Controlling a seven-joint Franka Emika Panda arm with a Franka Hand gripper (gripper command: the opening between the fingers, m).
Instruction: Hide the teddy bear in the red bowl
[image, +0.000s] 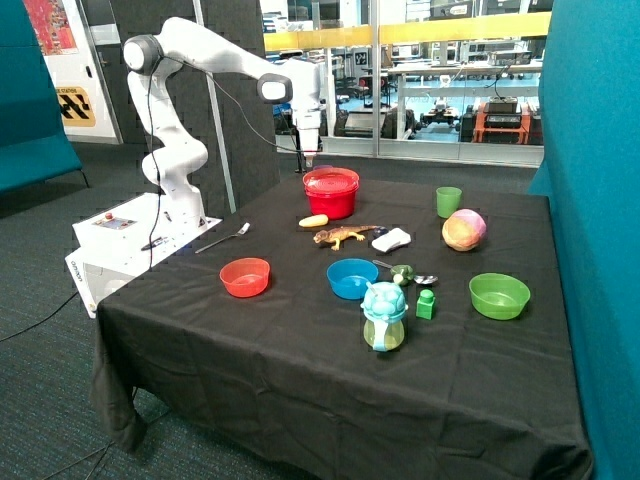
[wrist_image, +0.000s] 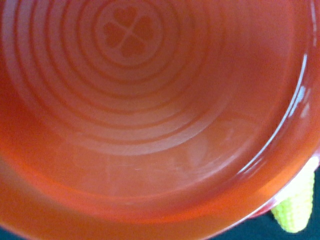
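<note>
The end effector (image: 310, 160) hangs straight down at the back of the table (image: 300, 350), directly above the red bowl (image: 331, 192) and just over its top. Whether its fingers are apart or together cannot be told: they do not show in the wrist view, and in the outside view they are too small to read.

From the outside the red bowl looks topped by a flat red surface with a raised edge. The wrist view is filled with a glossy orange-red surface (wrist_image: 140, 110) marked with concentric rings and a four-leaf clover emblem; whether this is the inside of the bowl or a plate lying on it cannot be told. No teddy bear shows in either picture, so its place cannot be given.

Just beside the bowl, on the side toward the table's front, lies a yellow toy corn cob (image: 313, 221), whose tip also peeks past the red rim in the wrist view (wrist_image: 296, 212). A little further out from the end effector lies a brown-orange toy lizard (image: 342, 236), with a white folded object (image: 391, 240) next to it. Nearer the front stand a small orange-red bowl (image: 245, 277) and a blue bowl (image: 352, 278), well apart from the end effector.
</note>
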